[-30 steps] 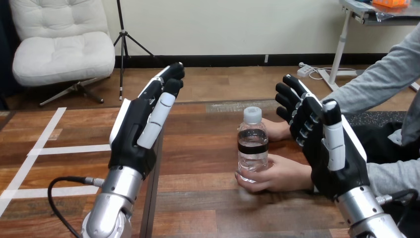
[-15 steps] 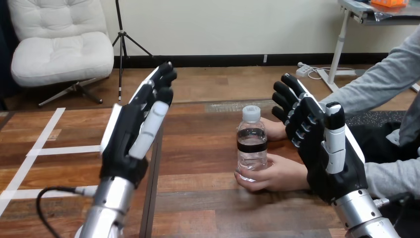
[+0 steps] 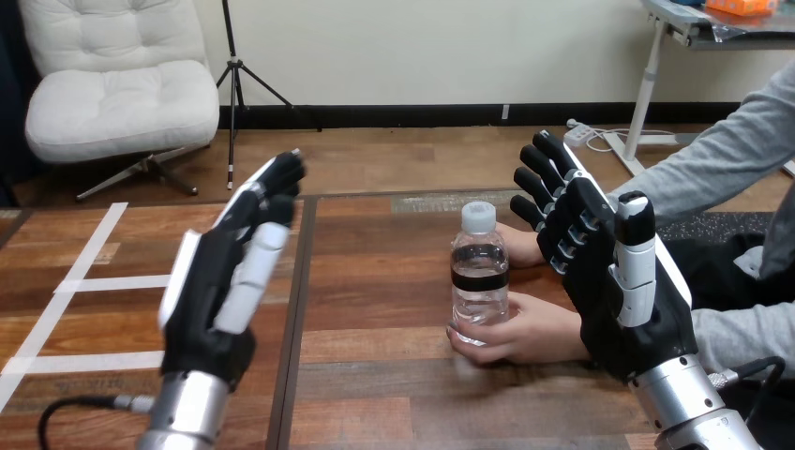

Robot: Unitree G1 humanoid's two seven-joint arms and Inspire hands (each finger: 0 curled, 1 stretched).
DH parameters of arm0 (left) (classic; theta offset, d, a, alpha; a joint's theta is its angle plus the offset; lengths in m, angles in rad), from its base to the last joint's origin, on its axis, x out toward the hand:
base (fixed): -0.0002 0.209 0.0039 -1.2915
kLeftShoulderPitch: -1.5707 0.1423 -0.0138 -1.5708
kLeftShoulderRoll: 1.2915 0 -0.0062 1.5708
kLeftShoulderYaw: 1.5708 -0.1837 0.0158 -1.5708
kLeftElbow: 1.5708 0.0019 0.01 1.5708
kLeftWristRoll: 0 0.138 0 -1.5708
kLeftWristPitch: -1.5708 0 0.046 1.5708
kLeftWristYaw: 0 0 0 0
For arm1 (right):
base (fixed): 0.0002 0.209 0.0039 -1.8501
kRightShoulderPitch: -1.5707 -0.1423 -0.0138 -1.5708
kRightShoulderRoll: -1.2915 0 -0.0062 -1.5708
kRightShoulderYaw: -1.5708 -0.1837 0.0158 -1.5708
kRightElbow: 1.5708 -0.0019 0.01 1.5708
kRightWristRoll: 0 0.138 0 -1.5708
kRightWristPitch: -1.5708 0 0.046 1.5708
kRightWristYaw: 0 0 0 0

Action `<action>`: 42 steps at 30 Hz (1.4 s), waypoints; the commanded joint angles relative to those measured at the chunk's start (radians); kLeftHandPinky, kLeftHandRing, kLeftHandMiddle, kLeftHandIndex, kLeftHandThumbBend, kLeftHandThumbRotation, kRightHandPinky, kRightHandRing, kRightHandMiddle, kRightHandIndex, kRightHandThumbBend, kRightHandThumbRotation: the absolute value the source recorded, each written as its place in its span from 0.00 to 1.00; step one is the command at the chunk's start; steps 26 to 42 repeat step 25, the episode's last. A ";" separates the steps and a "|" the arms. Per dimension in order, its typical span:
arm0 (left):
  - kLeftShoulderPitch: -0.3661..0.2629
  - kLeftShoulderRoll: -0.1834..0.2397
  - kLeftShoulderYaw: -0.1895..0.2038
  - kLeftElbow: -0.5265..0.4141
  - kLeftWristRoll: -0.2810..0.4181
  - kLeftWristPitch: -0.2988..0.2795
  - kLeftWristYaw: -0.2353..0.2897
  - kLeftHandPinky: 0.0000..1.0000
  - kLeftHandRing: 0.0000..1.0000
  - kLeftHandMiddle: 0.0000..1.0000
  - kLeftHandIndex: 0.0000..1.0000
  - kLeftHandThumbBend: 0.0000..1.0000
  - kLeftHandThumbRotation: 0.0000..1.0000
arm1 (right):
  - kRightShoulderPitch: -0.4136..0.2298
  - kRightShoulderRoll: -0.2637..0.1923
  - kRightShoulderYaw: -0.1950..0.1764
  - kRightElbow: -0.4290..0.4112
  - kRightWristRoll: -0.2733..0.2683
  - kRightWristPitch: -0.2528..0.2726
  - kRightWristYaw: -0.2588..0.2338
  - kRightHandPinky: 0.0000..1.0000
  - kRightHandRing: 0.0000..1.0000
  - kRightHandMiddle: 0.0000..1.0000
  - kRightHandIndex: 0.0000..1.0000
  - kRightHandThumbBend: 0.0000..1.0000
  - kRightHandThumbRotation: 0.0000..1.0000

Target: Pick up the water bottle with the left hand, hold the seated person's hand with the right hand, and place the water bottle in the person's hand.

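Head view: water bottle point(image 3: 479, 281) stands near right robot hand point(image 3: 623, 314).

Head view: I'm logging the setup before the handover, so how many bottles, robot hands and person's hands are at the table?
Water bottle: 1
Robot hands: 2, the left hand and the right hand
Person's hands: 2, one at the bottle's base, one behind the bottle
Total: 5

Dark wooden table point(image 3: 375, 281), white tape lines point(image 3: 112, 283)
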 commanded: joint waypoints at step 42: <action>0.029 -0.041 -0.004 -0.113 -0.118 0.048 -0.004 1.00 0.91 0.88 0.83 0.67 0.90 | -0.056 0.025 -0.031 0.021 0.064 -0.034 0.082 1.00 1.00 1.00 0.99 0.90 1.00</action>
